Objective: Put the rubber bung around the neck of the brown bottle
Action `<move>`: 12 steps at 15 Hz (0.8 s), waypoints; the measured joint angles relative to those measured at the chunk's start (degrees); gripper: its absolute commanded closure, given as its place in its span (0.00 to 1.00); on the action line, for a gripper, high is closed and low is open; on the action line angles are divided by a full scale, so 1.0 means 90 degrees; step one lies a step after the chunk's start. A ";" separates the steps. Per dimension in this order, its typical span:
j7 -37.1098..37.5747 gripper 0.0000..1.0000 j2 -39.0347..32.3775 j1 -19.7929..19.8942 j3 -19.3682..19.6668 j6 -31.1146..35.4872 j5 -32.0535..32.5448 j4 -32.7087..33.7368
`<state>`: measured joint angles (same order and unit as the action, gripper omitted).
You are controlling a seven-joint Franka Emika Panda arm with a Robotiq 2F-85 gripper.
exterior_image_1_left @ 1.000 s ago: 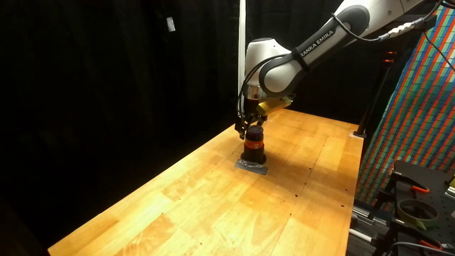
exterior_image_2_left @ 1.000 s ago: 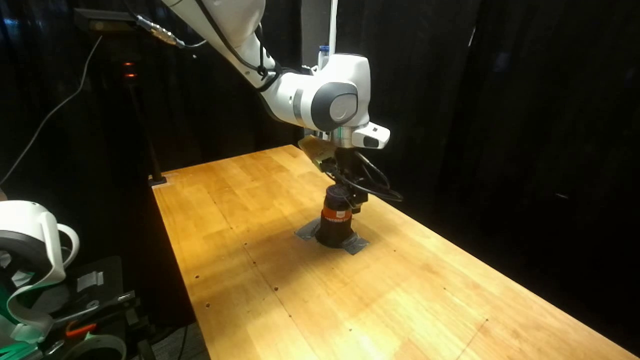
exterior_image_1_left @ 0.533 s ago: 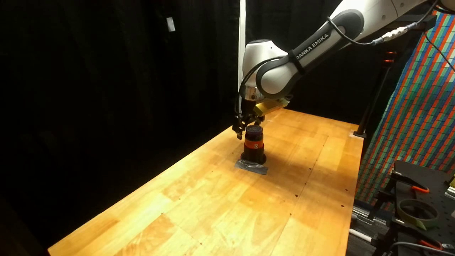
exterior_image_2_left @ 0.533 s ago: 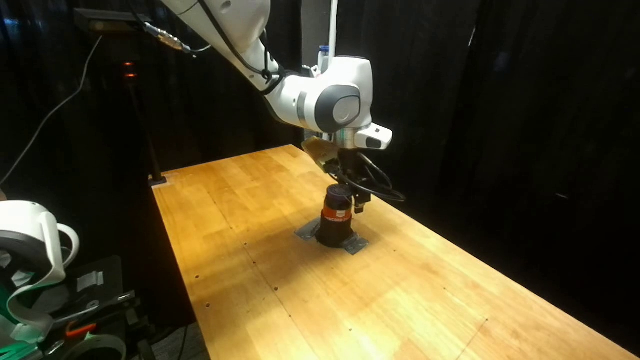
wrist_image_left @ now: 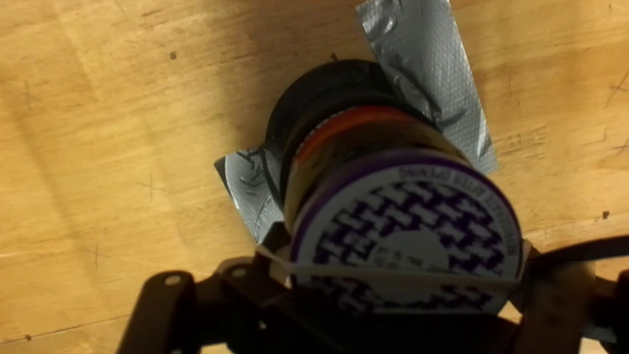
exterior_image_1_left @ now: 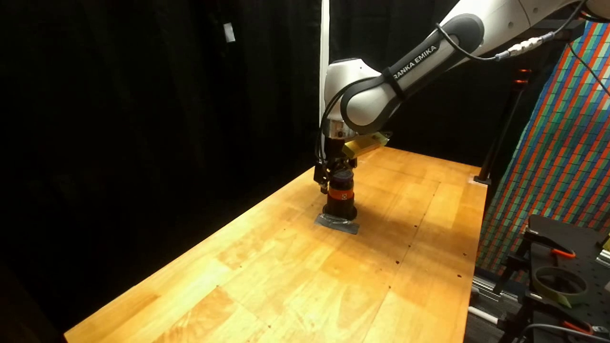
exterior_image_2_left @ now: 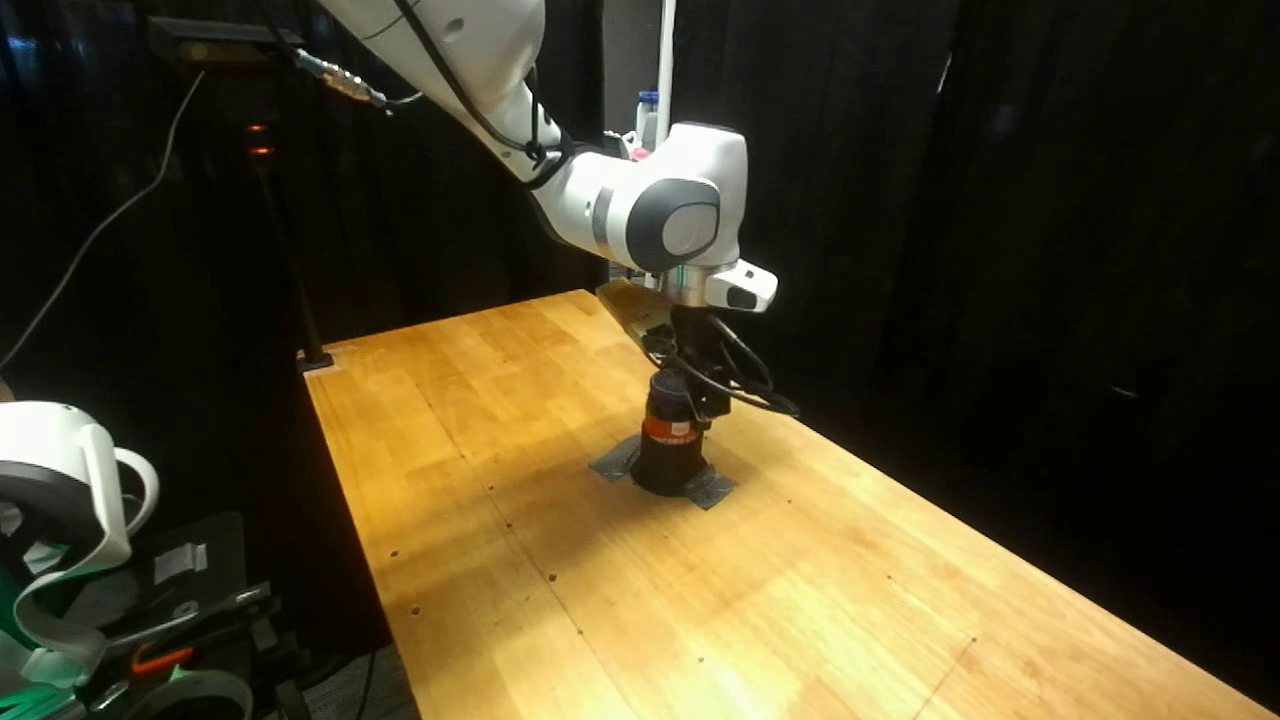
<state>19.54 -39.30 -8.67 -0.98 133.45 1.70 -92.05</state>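
The brown bottle (exterior_image_1_left: 341, 194) is a squat jar with an orange label and a purple-rimmed, patterned lid; it stands upright. It also shows in an exterior view (exterior_image_2_left: 671, 430) and in the wrist view (wrist_image_left: 408, 211). My gripper (wrist_image_left: 403, 258) is open, with its fingers spread on either side of the jar's top; it also shows in an exterior view (exterior_image_1_left: 336, 177). A pale rubber band (wrist_image_left: 403, 278), the only rubber item visible, is stretched from finger to finger and crosses the lid. Its far run and the jar's near side are hidden by the dark gripper.
The jar sits in a dark round holder (wrist_image_left: 314, 98) fixed to the wooden table (exterior_image_1_left: 295, 286) by grey tape (wrist_image_left: 432, 64). A side cart with a tape roll (exterior_image_1_left: 560, 286) stands beyond the table's edge. Black curtains (exterior_image_2_left: 1000, 200) hang behind.
My gripper first shifted slightly away from the jar, then came down and back toward it. Its fingers are now lower beside the jar's top. The jar has not moved.
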 measured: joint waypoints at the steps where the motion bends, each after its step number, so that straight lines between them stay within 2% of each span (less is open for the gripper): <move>1: -0.0133 0.00 0.0041 0.0038 -0.0031 -0.0096 -0.0090 -0.0032; 5: -0.0422 0.00 0.0376 0.0163 -0.0079 -0.0037 -0.0356 -0.0466; 12: -0.0577 0.00 0.1046 0.0188 -0.0165 0.1169 -0.0489 -0.1754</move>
<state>14.35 -29.89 -6.98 -2.47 143.97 -2.71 -107.84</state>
